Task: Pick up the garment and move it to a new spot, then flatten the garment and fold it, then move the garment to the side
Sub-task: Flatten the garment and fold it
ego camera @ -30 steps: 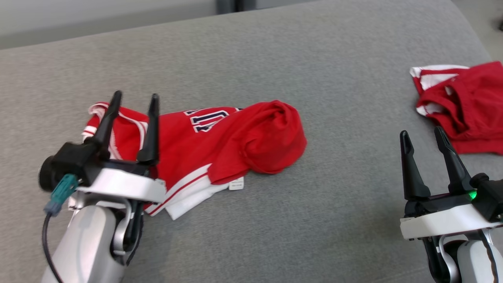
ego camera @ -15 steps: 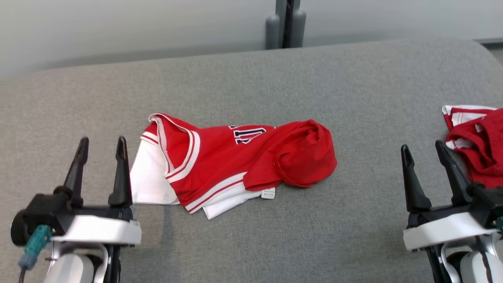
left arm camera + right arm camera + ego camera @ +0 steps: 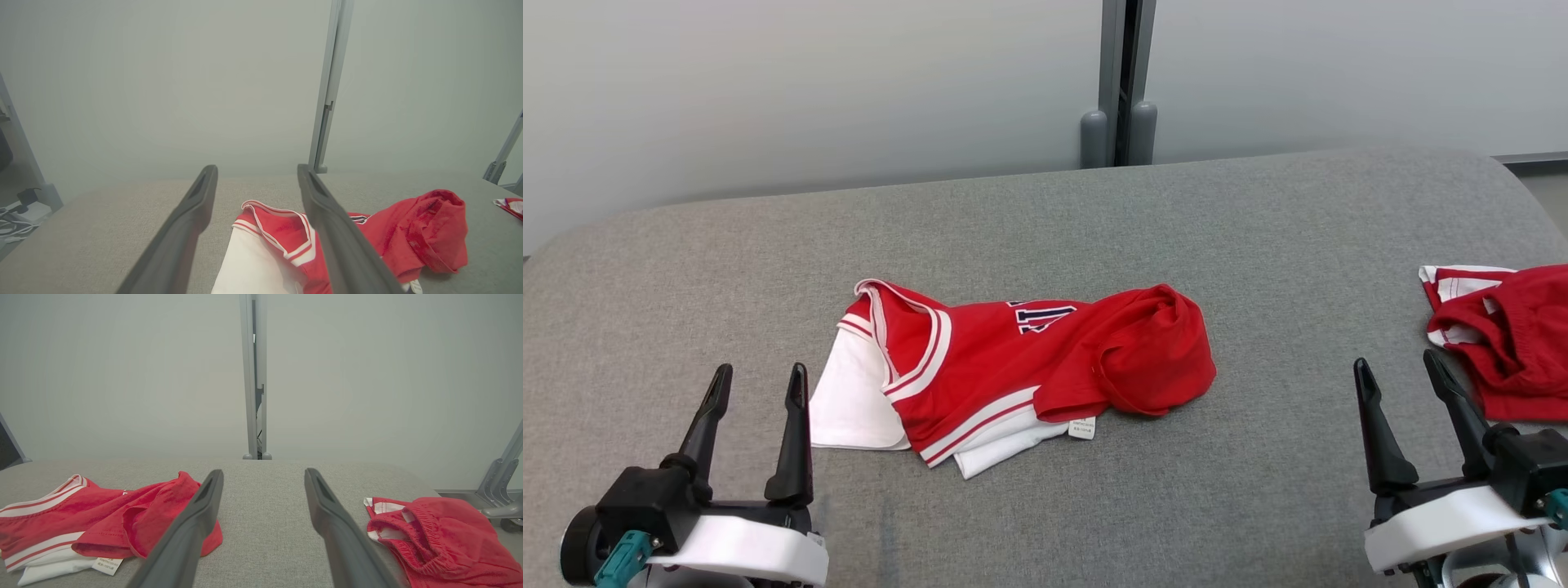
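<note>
The garment is a red jersey with white trim and dark lettering. It lies crumpled and loosely bunched in the middle of the grey padded surface, with a white panel showing at its left end. My left gripper is open at the lower left, just short of that white panel and not touching it. In the left wrist view the garment lies past the open left gripper. My right gripper stands open at the lower right, well clear of the jersey. The right wrist view shows the garment to the left of the right gripper.
A second red piece with an elastic waistband, like shorts, lies bunched at the right edge, just beyond my right gripper; the right wrist view shows the shorts too. A pale wall with a grey post stands behind the surface's far edge.
My left gripper has drawn back off the jersey's left end toward the lower left, still open. The head camera has tilted up, so the whole picture shifted. The jersey's white panel now shows.
</note>
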Available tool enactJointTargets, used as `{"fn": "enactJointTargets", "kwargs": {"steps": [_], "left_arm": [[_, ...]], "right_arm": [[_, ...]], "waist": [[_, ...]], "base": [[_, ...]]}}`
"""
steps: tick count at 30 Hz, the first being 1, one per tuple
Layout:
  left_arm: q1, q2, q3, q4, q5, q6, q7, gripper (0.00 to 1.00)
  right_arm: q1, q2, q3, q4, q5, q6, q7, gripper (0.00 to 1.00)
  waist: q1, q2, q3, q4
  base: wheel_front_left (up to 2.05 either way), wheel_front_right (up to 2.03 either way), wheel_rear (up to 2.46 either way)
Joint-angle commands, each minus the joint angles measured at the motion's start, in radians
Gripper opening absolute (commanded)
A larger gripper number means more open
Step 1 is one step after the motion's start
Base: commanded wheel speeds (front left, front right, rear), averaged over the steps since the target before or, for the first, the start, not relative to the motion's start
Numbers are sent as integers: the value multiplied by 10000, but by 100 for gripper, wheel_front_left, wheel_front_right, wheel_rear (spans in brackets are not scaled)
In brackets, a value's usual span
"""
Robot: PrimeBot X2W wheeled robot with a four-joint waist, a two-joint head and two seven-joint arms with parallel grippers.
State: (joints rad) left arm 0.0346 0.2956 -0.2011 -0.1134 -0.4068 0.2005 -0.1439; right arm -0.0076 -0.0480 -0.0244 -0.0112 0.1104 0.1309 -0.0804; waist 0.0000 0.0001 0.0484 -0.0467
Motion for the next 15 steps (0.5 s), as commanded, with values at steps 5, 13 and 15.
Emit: {"fn": "enactJointTargets", "kwargs": {"steps": [5, 13, 15], "left_arm": [[231, 132, -32, -59, -72, 0, 87, 100], [262, 214, -24, -23, -141, 17, 155, 100], [252, 219, -24, -5, -161, 31, 151, 100]], "right_arm": [[329, -40, -82, -298, -28, -3, 146, 100], [506, -40, -161, -558, 30, -3, 266, 100], [501, -40, -160, -581, 34, -3, 262, 100]], "waist": [[0, -1, -124, 4], [0, -1, -153, 8], [0, -1, -150, 10]], "base": [[0, 0, 0], [0, 0, 0], [0, 0, 0]]}}
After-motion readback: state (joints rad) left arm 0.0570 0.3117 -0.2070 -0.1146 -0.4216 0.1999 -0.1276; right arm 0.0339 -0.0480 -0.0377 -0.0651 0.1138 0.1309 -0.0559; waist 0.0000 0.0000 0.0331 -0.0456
